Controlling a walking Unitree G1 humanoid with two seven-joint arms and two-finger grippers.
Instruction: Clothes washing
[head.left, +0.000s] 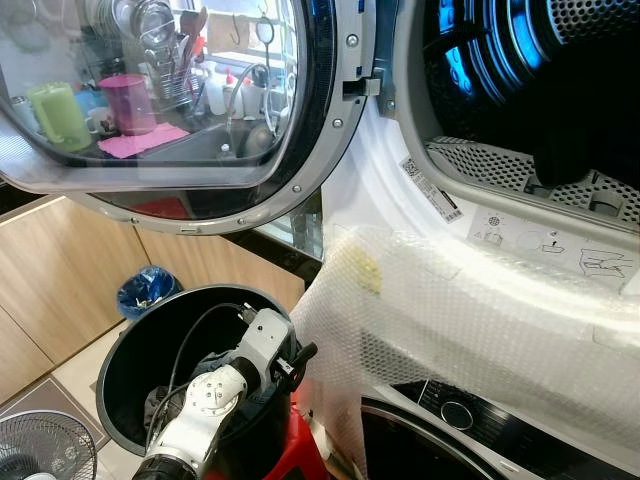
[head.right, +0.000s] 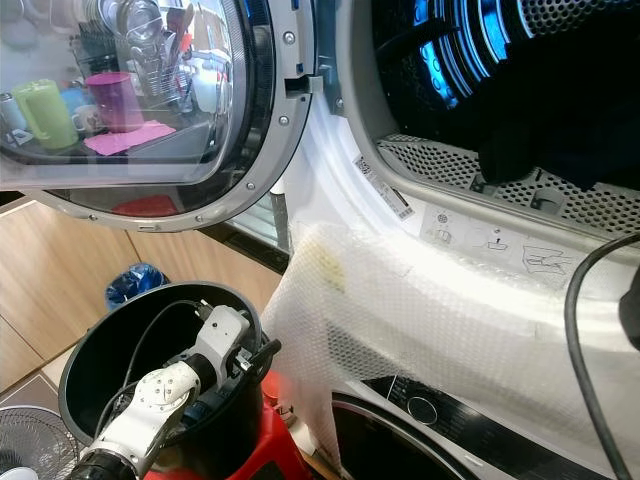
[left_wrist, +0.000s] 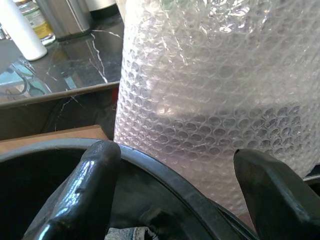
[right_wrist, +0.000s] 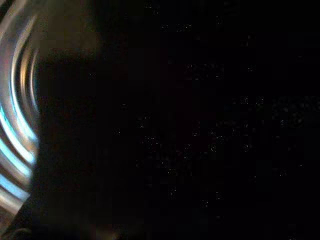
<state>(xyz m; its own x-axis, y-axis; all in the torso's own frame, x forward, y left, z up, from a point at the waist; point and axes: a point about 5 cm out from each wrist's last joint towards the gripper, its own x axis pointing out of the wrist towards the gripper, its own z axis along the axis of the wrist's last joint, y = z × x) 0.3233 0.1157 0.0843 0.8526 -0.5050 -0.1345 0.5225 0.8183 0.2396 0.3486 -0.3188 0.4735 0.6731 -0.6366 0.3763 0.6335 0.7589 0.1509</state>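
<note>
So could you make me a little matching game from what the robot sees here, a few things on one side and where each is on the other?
Things:
1. round machine door
2. bubble wrap
3. black bucket
4. left gripper

Places or states:
A. draped over the machine's front below the opening
B. swung open, a kitchen counter showing through its glass
C. at the bucket's rim, fingers apart
D. standing low beside the machine, by the wooden cabinets

Pairs: 1-B, 2-A, 3-D, 4-C
</note>
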